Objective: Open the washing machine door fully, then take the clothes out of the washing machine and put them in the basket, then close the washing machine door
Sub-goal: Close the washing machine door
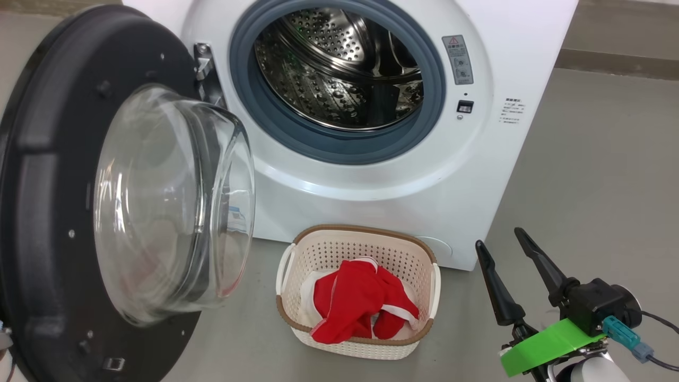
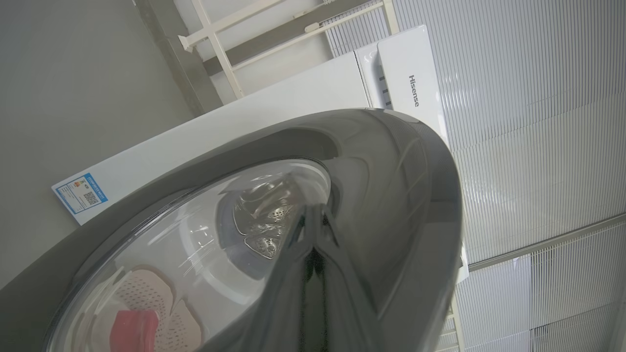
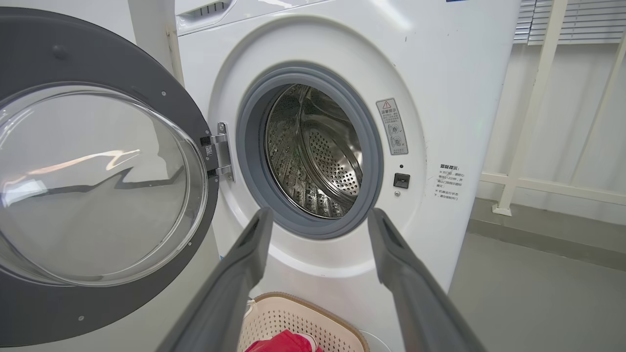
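Head view: the washing machine door (image 1: 48, 212) stands swung wide at my left, its glass bowl bulging toward me. The washing machine (image 1: 477, 175) is behind it, and I see only bare steel in its drum (image 1: 339, 69). The basket (image 1: 366, 233) sits on the floor (image 1: 594, 175) just in front of the machine, with the red clothes (image 1: 355, 302) piled inside. My right gripper (image 1: 499, 237) hangs at the lower right, well apart from the basket, its fingers spread and empty.

Left wrist view: my left gripper (image 2: 314, 220) is clenched, the two fingers pressed together with nothing between them. Their tips lie at the outer face of the door, where the glass meets the dark rim; I cannot tell whether they touch it. Through the glass I make out the drum, the basket and a patch of red.

Right wrist view: my spread fingers frame the grey ring and the drum. The door is open at the left, and the basket with the red fabric is below.
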Motion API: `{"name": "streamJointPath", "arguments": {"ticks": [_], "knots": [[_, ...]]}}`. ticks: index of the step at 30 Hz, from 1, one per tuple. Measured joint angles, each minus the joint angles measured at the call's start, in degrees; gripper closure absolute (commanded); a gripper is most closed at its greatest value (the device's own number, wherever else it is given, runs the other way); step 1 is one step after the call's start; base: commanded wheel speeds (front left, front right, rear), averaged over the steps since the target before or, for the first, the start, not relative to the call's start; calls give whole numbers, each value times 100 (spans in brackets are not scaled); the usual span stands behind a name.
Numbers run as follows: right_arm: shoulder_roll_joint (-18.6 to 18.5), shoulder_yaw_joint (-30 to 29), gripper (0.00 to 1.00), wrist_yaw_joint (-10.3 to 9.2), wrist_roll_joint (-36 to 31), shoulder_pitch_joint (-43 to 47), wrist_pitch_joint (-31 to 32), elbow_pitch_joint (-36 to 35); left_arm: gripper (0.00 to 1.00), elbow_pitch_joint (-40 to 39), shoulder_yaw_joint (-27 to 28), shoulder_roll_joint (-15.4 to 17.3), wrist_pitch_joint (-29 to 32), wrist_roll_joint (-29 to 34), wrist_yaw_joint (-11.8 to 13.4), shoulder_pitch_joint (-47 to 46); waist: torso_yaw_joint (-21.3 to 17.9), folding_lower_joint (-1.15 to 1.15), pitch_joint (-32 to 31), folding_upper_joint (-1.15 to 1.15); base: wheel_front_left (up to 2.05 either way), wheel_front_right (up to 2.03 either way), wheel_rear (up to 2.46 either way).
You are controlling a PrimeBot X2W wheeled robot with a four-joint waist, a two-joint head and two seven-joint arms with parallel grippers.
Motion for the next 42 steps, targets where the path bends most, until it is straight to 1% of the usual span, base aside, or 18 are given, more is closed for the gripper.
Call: {"name": "streamJointPath", "arguments": {"ticks": [3,6,11,15,16,19,24,27,34,42], "knots": [[-1,1,0,0,0,36,0,3,100,-436,-68,-127,64,-44,87,180,-51,0,17,0,0,0,0],[-1,-3,0,0,4,51,0,32,100,-769,-164,-189,62,-73,194,333,-104,0,51,0,0,0,0],[-4,-14,0,0,4,47,0,69,100,-1180,-386,-236,2,-367,319,497,-203,0,129,0,0,0,0],[-5,-15,0,0,4,42,0,94,100,-1391,-657,-252,-179,-631,380,709,-315,0,178,0,0,0,0],[-4,-22,0,0,5,39,0,109,100,-1488,-848,-256,-316,-803,420,835,-374,0,196,0,0,0,0],[-4,-41,0,0,5,37,0,124,100,-1647,-1114,-259,-520,-976,486,1040,-460,0,220,0,0,0,0],[-4,-54,0,0,5,32,0,141,100,-1897,-1466,-258,-837,-1203,549,1310,-579,0,252,0,0,0,0],[-5,-62,0,0,5,32,0,143,100,-1978,-1625,-255,-961,-1518,626,1390,-640,0,270,0,0,0,0],[-19,-55,0,0,7,12,0,170,100,-2161,-1938,-255,-1209,-1739,630,1553,-818,0,298,0,0,0,0],[-23,-62,0,0,7,-52,0,182,100,-2162,-2245,-254,-1403,-1909,623,1563,-1018,0,315,0,0,0,0]]}}
